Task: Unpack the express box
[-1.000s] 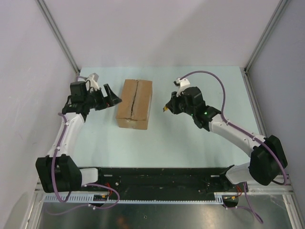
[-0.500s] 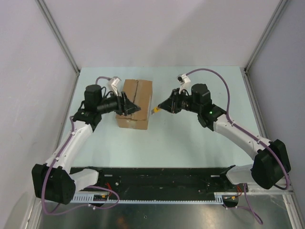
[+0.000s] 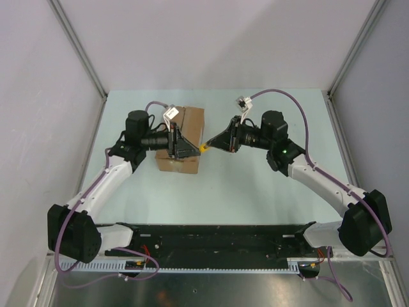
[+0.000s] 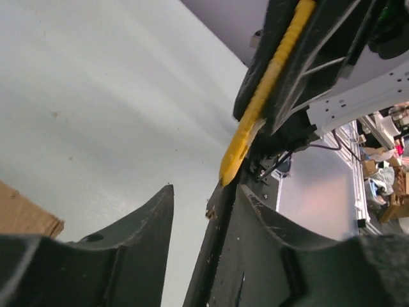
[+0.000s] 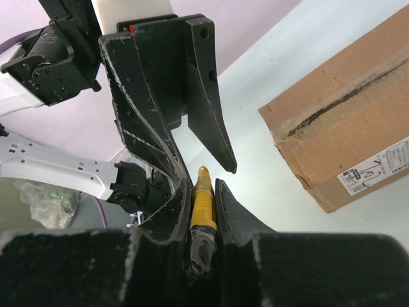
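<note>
The express box (image 3: 190, 118) is a brown carton on the table, its flaps shut along a centre seam. It also shows in the right wrist view (image 5: 348, 125) with a white label on its side. My right gripper (image 3: 215, 143) is shut on a yellow utility knife (image 3: 204, 148), which points left at the box's right edge. My left gripper (image 3: 193, 149) is open above the right side of the box, facing the right gripper. In the right wrist view the knife (image 5: 203, 203) has its tip level with the tips of the left gripper's fingers (image 5: 208, 102). In the left wrist view the knife (image 4: 265, 89) ends just above my left gripper (image 4: 204, 192).
Pale green table top (image 3: 255, 185) with grey walls on three sides and metal frame posts (image 3: 83, 57) at the back corners. A black rail (image 3: 211, 240) with the arm bases runs along the near edge.
Both arms have moved towards each other. The left gripper swung right over the box. The right gripper moved left with the knife until the two grippers meet tip to tip.
</note>
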`<state>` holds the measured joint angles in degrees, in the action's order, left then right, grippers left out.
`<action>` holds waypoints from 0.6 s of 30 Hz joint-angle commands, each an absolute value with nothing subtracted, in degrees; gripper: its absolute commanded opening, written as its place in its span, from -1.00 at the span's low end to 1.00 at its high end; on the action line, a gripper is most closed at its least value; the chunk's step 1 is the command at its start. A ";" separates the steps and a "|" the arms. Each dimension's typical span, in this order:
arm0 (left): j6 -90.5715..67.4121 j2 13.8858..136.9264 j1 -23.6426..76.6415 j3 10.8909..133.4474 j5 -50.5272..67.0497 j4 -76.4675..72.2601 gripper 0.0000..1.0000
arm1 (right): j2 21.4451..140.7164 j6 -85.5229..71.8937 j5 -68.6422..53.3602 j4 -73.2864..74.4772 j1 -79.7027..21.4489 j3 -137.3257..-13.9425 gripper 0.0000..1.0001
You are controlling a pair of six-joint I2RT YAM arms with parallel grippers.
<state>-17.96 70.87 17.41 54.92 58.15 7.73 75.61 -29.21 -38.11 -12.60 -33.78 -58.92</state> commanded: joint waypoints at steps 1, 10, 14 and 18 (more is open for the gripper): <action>-17.31 71.36 18.10 58.10 64.33 4.13 -0.19 | 73.57 -30.06 -41.66 -16.26 -33.75 -59.33 -1.00; -17.67 71.46 18.90 57.22 67.14 2.55 -0.78 | 73.30 -31.29 -41.66 -18.80 -33.22 -59.24 -1.00; -17.49 71.72 18.98 56.60 69.78 2.37 -0.62 | 73.30 -32.34 -41.05 -20.30 -32.70 -59.33 -1.00; -17.05 72.07 19.07 56.07 70.84 2.37 -0.59 | 73.21 -34.01 -41.75 -21.97 -32.17 -59.33 -1.00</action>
